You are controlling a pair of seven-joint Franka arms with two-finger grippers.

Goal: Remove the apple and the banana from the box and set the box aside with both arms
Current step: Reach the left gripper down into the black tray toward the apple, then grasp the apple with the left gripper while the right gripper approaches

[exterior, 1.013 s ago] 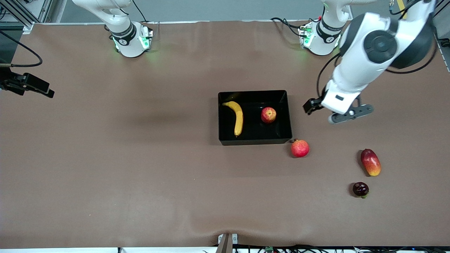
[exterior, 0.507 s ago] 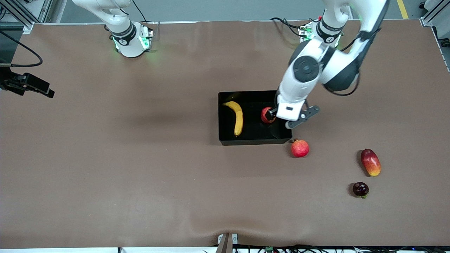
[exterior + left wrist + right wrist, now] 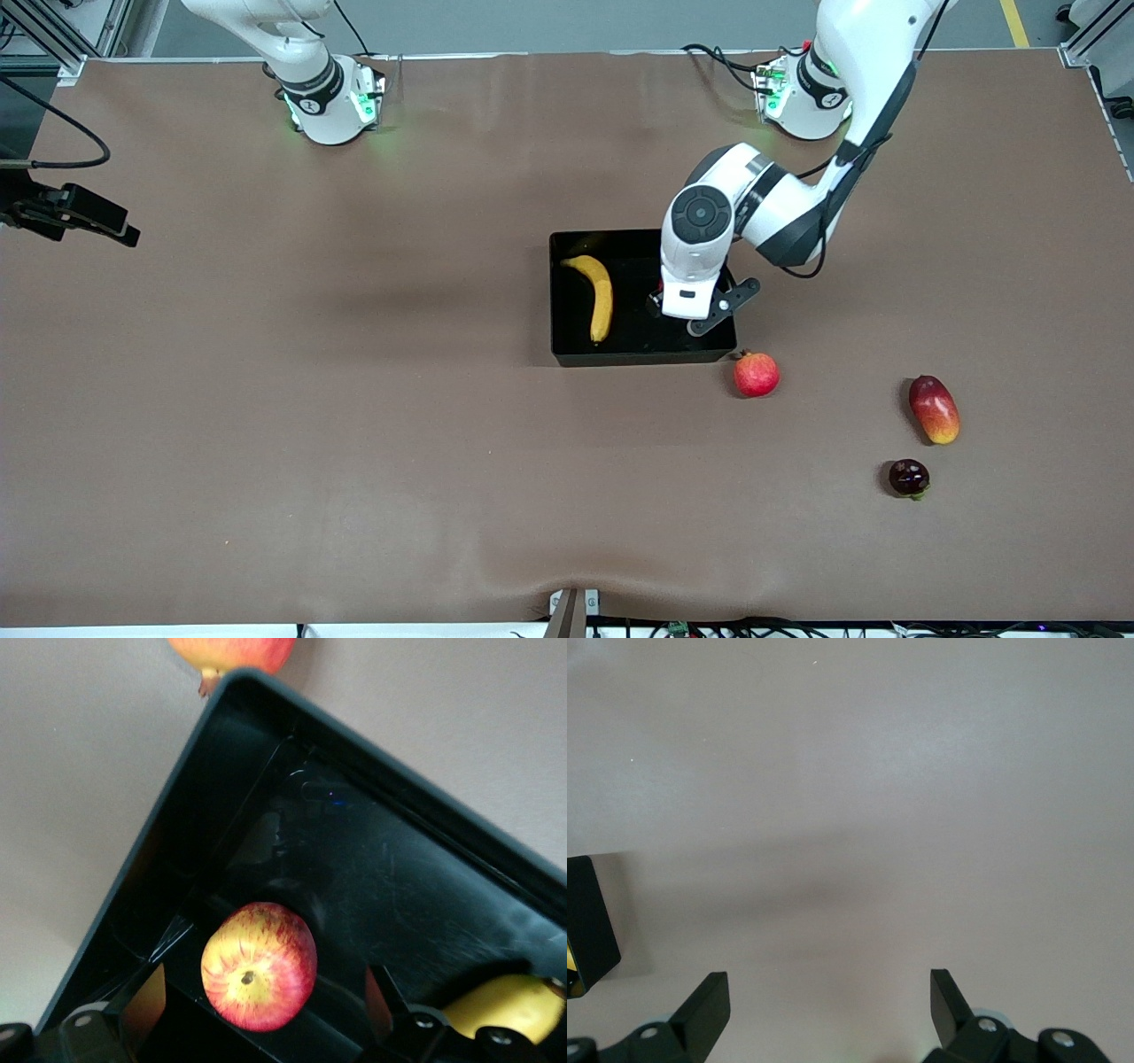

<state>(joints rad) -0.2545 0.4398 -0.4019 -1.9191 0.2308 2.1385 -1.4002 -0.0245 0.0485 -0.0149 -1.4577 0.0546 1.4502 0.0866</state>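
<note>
The black box (image 3: 567, 354) lies mid-table, with the yellow banana (image 3: 601, 297) in it toward the right arm's end. My left gripper (image 3: 678, 312) is above the box's other end and hides the apple in the front view. In the left wrist view the red-and-yellow apple (image 3: 259, 966) lies on the box's bottom (image 3: 354, 859), seen between my open left gripper's (image 3: 263, 997) fingers, with a gap on each side; the banana's end (image 3: 500, 1010) shows beside one finger. My right gripper (image 3: 830, 979) is open and empty over bare table, with a black corner (image 3: 585, 921) at the view's edge.
A round red fruit (image 3: 756, 374) lies just outside the box's corner, nearer to the front camera; it also shows in the left wrist view (image 3: 232, 649). A red-yellow mango (image 3: 934, 408) and a dark purple fruit (image 3: 909, 477) lie toward the left arm's end.
My left arm has swung from the table beside the box to over the box and lowered its open gripper toward the apple. The fruits and box have not moved.
</note>
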